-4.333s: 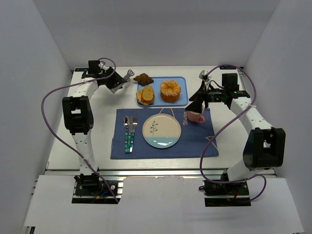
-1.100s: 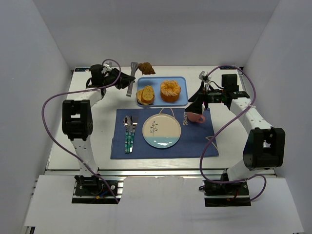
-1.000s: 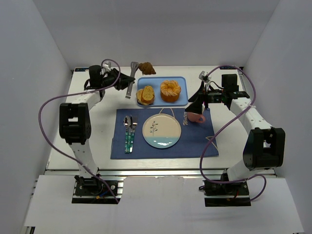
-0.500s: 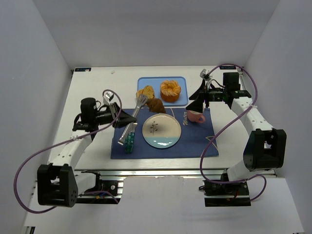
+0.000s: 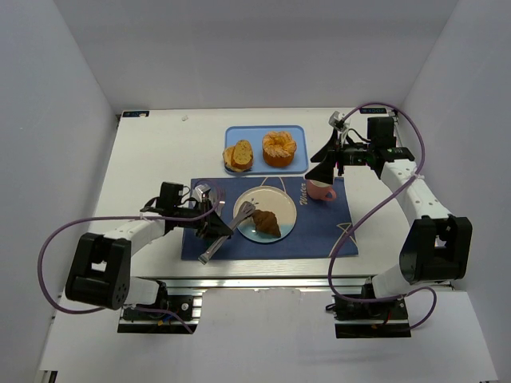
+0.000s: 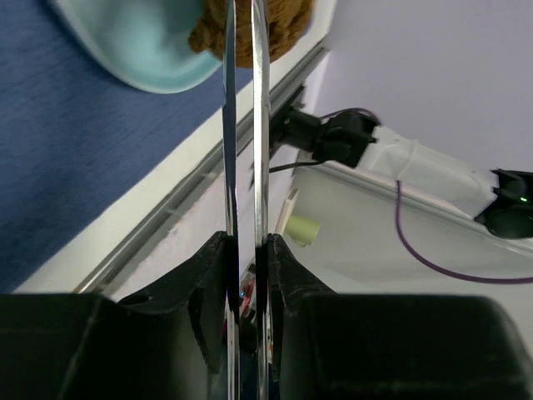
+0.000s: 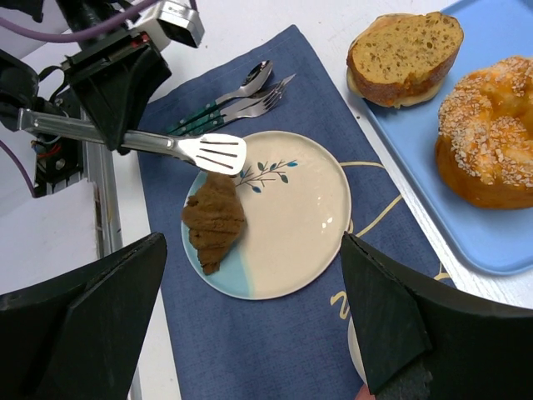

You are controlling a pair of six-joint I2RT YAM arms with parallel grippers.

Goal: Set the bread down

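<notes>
- Croissant (image 5: 266,223) now lies on the plate (image 5: 281,201), on its near, blue-glazed part. Half a second back it hung in the tongs (image 5: 226,232) over the plate's far-left rim. A few seconds earlier it sat on the counter (image 5: 160,152), well beyond the plate.
- Left tool (image 5: 211,226) has swung in from the far side and now sits just left of the plate. Its fingers (image 6: 208,287) are squeezed nearly closed on the tong handles.
- From the right wrist view, the slotted tong head lies over the croissant's far end. From the left wrist view, the two blades stand close together with brown crust at their tips. I cannot tell whether the tongs have let go.
- Right tool (image 5: 322,170) has not moved. It hangs right of the plate above the pink mug (image 5: 322,191), jaws spread wide and holding nothing.
- Sliced loaf (image 5: 239,155) and ring-shaped bun (image 5: 279,148) are unchanged on the blue tray (image 5: 299,130), beyond the plate.
- My reading is that the carry is over and the bread has reached its place. What likely remains is easing the tong blades apart and drawing them back off the plate without dragging the croissant or nudging the plate on the placemat (image 5: 319,233).
</notes>
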